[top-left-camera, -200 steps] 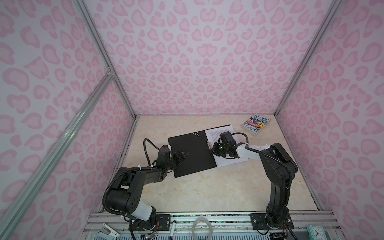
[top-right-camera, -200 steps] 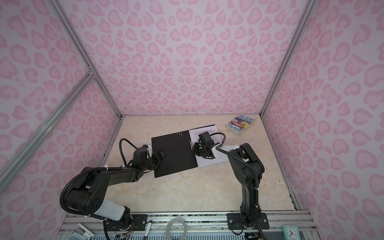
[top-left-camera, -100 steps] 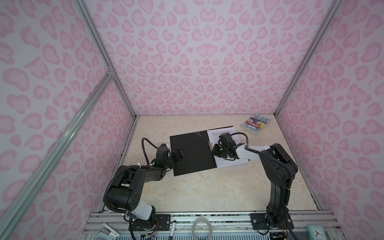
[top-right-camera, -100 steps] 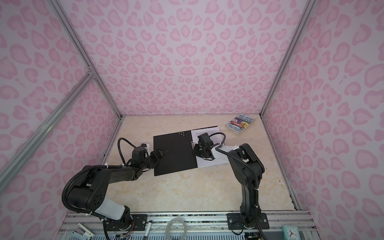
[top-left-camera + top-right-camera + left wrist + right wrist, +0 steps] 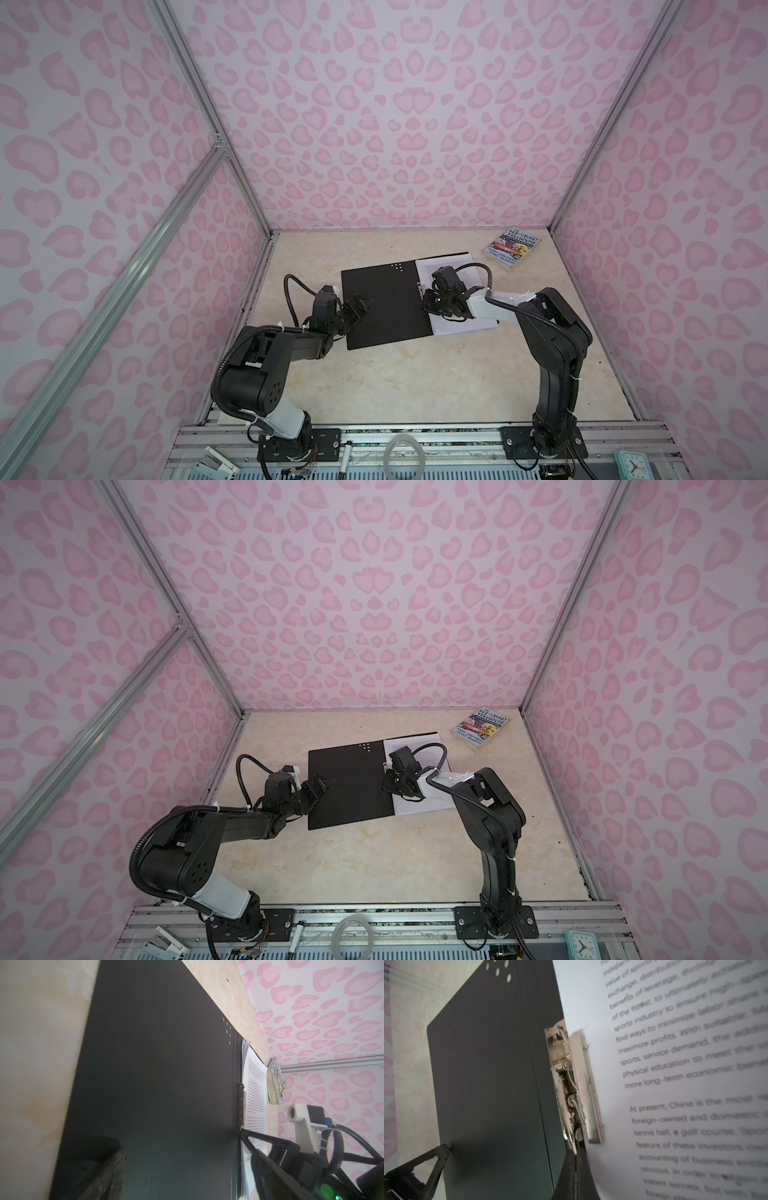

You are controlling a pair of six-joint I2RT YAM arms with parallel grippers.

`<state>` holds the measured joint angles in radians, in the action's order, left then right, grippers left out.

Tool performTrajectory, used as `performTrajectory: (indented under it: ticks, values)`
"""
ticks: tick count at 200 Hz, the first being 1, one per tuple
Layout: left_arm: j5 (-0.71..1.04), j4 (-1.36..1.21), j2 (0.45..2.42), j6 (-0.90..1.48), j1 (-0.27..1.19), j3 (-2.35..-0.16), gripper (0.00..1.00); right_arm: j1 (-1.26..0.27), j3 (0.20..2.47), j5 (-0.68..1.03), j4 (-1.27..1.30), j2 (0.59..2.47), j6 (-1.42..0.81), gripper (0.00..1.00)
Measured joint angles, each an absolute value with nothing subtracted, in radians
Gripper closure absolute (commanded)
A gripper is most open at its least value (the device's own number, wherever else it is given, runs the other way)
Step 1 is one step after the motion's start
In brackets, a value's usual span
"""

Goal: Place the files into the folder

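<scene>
Centre frame, the left gripper (image 5: pixel 360 302) rests with jaws released at the left edge of the open folder (image 5: pixel 384 309); the right gripper (image 5: pixel 427 299), jaws clenched, sits by the spine clip (image 5: pixel 584 1084); beyond, the files (image 5: pixel 459 266) lie inside; probably only closing remains.

Count, bench as seen: 1 folder (image 5: pixel 382 303) with 1 metal clip (image 5: pixel 583 1088) at its spine; 1 stack of printed sheets (image 5: pixel 457 262), sheet number not resolvable; 1 paperback book (image 5: pixel 512 249); 2 robot arms, left arm (image 5: pixel 266 345) and right arm (image 5: pixel 552 332); 1 clock (image 5: pixel 631 466).
</scene>
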<state>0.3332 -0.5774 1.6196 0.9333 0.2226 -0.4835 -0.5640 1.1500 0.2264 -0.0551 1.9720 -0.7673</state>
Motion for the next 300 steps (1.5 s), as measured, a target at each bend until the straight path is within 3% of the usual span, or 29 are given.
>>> performTrajectory:
  ticks: [56, 117, 196, 251, 300]
  values:
    - [0.305, -0.59, 1.618, 0.92, 0.221, -0.479, 0.05, -0.559, 1.18, 0.32, -0.11, 1.975, -0.767, 0.97]
    - [0.31, -0.553, 1.598, 0.913, 0.223, -0.48, 0.06, -0.55, 1.161, 0.467, -0.061, 1.978, -0.794, 0.84]
    - [0.318, -0.544, 1.6, 0.914, 0.222, -0.487, 0.06, -0.541, 1.193, 0.472, -0.145, 1.946, -0.791, 0.77]
    - [0.319, -0.546, 1.607, 0.913, 0.221, -0.49, 0.06, -0.521, 1.227, 0.491, -0.162, 1.842, -0.774, 0.62]
    - [0.323, -0.554, 1.607, 0.913, 0.221, -0.486, 0.06, -0.416, 1.254, 0.479, -0.183, 1.827, -0.793, 0.61]
